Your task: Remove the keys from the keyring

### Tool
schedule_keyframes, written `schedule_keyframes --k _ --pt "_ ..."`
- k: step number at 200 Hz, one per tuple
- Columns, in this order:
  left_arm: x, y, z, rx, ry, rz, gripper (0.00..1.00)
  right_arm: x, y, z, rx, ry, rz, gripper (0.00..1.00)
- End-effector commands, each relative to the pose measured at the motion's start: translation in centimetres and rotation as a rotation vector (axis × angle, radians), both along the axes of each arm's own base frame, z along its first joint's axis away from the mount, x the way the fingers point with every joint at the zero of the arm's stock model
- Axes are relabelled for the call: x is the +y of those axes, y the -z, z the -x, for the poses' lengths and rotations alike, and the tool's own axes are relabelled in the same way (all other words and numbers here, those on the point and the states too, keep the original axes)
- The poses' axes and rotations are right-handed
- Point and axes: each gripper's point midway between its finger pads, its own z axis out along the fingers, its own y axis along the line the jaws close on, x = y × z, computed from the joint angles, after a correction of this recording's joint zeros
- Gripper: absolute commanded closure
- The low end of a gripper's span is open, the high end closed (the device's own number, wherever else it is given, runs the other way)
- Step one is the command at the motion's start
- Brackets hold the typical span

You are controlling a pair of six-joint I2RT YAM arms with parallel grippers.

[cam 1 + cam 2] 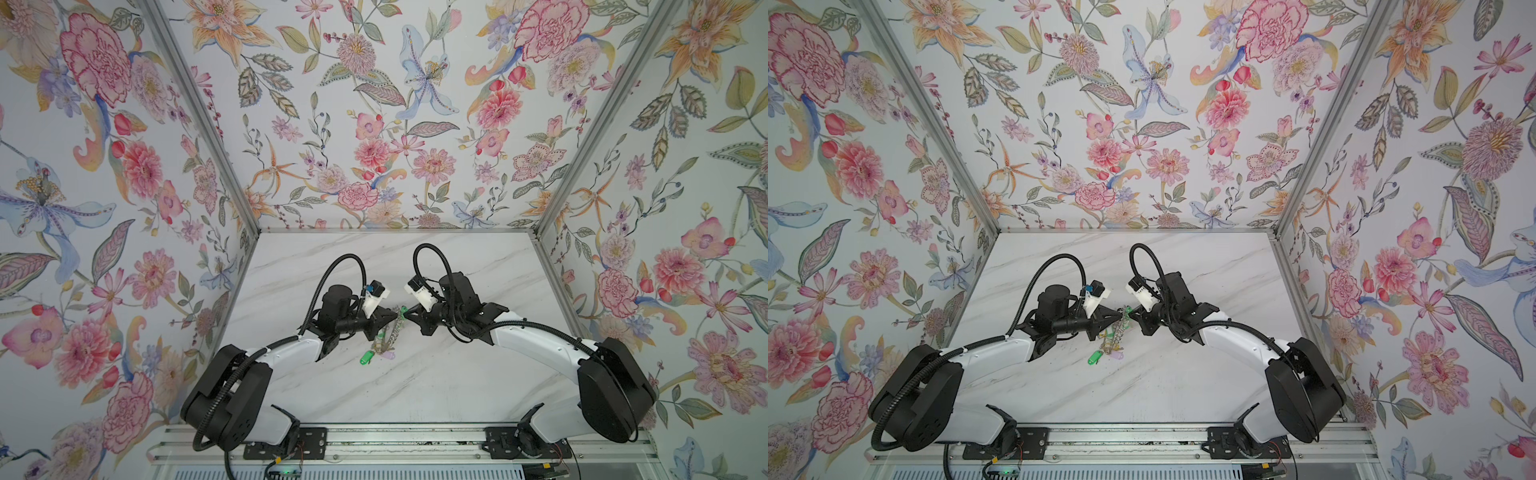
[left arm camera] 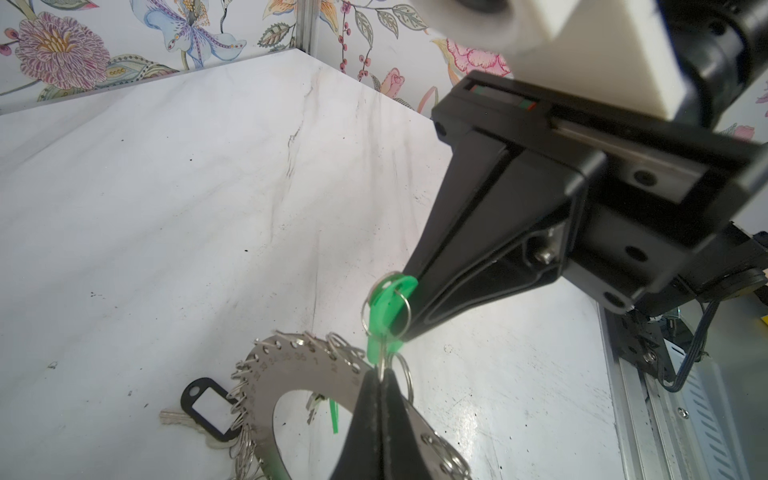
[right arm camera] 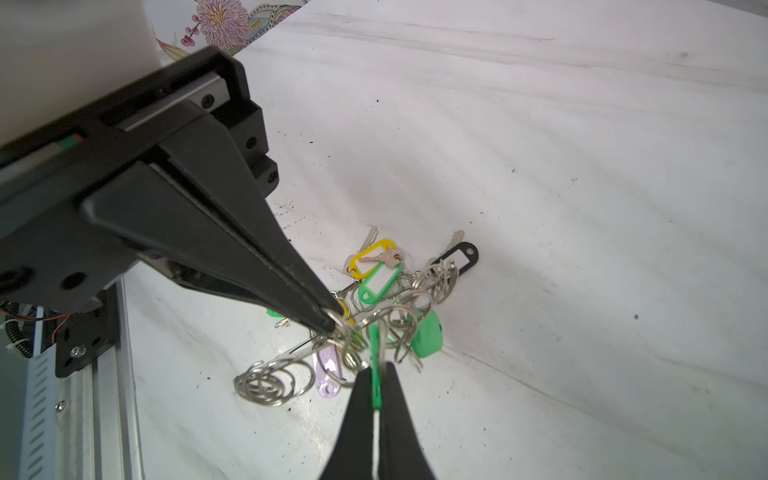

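Seen from above, the keys [image 1: 365, 357] clustered by the tips of the left end effector [image 1: 395, 317] and the right end effector [image 1: 408, 312] are too small to count, and what either tip pinches is lost. Close in, the keyring [image 2: 291, 376] runs off the bottom edge, partly behind the left end effector's fingers. Past it, the black tag [image 2: 206, 409] covers the middle of its key. The green tag [image 3: 375, 345] sinks edge-on between the right end effector's fingers, and I can't find its key among the wire loops [image 3: 270, 382].

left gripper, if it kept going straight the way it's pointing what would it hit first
Most likely the green key tag right ahead of the left gripper, pinched by the right gripper; depth is unclear.
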Motion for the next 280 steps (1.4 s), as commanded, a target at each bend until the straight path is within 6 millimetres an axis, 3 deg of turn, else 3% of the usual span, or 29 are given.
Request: schedule_keyframes --k 1,77,111,155,215,280 --pt "0.4 -1.2 -0.1 -0.056 -0.022 -0.001 1.00 -0.1 -0.4 -0.3 -0.004 0.005 -0.003 1.00" --pt "1.0 -4.0 0.0 -0.116 -0.053 0.004 1.00 0.9 1.8 0.2 0.051 -0.024 0.006 1.00" --pt "0.9 -5.6 0.5 -0.151 -0.047 0.088 1.00 1.7 1.2 0.7 0.050 -0.049 -0.023 1.00" --pt "0.7 -6.4 0.5 -0.167 -0.048 0.147 1.00 3.6 0.4 2.0 0.053 -0.104 -0.054 1.00" --pt "2.1 -8.3 -0.2 -0.256 -0.150 0.198 1.00 4.9 -0.1 3.6 0.054 -0.158 -0.058 1.00" --pt "2.6 -8.1 0.3 -0.258 -0.163 0.179 1.00 3.2 0.0 1.3 0.036 -0.068 -0.044 1.00"
